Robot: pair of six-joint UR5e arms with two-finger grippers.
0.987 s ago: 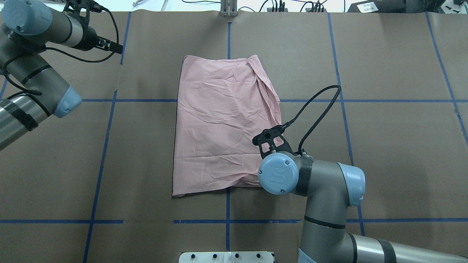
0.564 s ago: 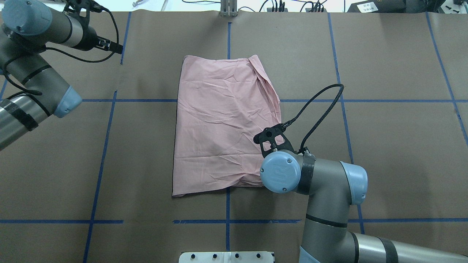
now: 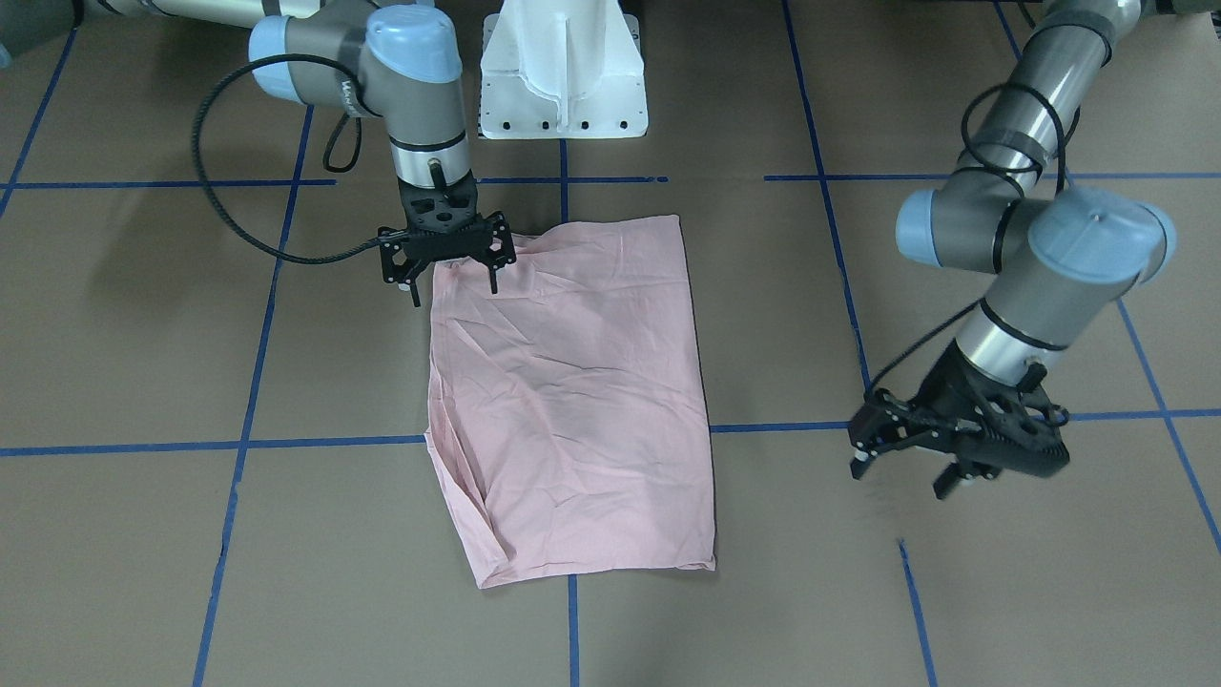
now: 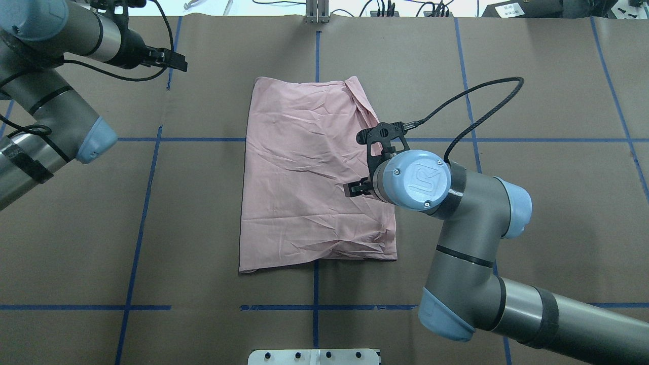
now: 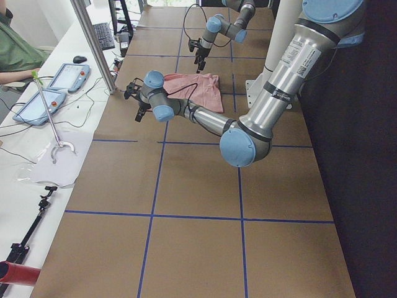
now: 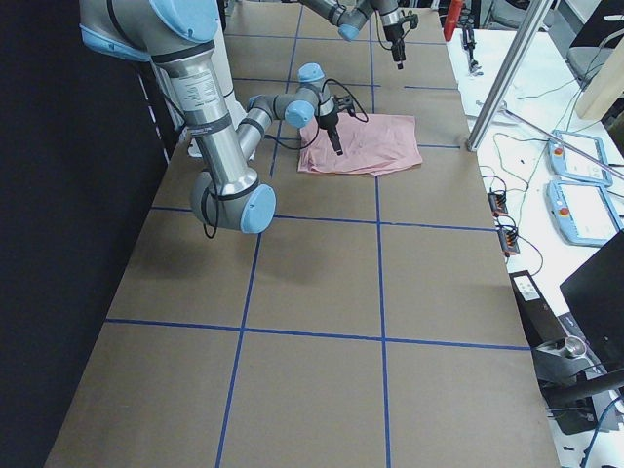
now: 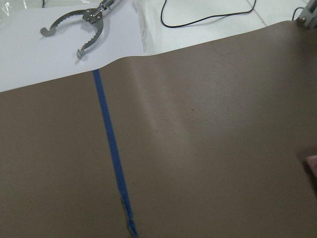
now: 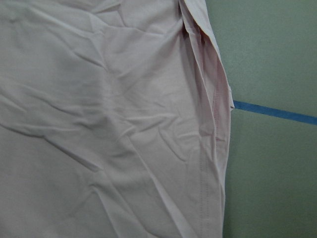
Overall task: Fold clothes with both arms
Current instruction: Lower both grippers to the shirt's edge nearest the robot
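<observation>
The pale pink T-shirt [image 4: 304, 167] lies folded into a long rectangle in the middle of the table, plain side up; no print shows. My right gripper [image 3: 455, 286] hangs open and empty above the middle of the shirt's [image 3: 572, 382] right edge. In the overhead view its wrist [image 4: 410, 180] hides most of it. The right wrist view shows wrinkled shirt [image 8: 109, 129], its layered right edge and bare paper with blue tape beside it. My left gripper [image 3: 911, 468] is open and empty above bare paper, well left of the shirt, and also shows in the overhead view [image 4: 175, 61].
Brown paper with blue tape lines [image 4: 315, 304] covers the table. The white pedestal [image 3: 563, 67] stands at the robot's edge. Metal tongs [image 7: 81, 29] lie on the white bench beyond the far edge. A corner of the shirt [image 7: 312, 166] shows in the left wrist view.
My right arm has moved away from the robot along the shirt's right edge, uncovering the near right corner, which lies flat. My left gripper has shifted slightly toward the shirt.
</observation>
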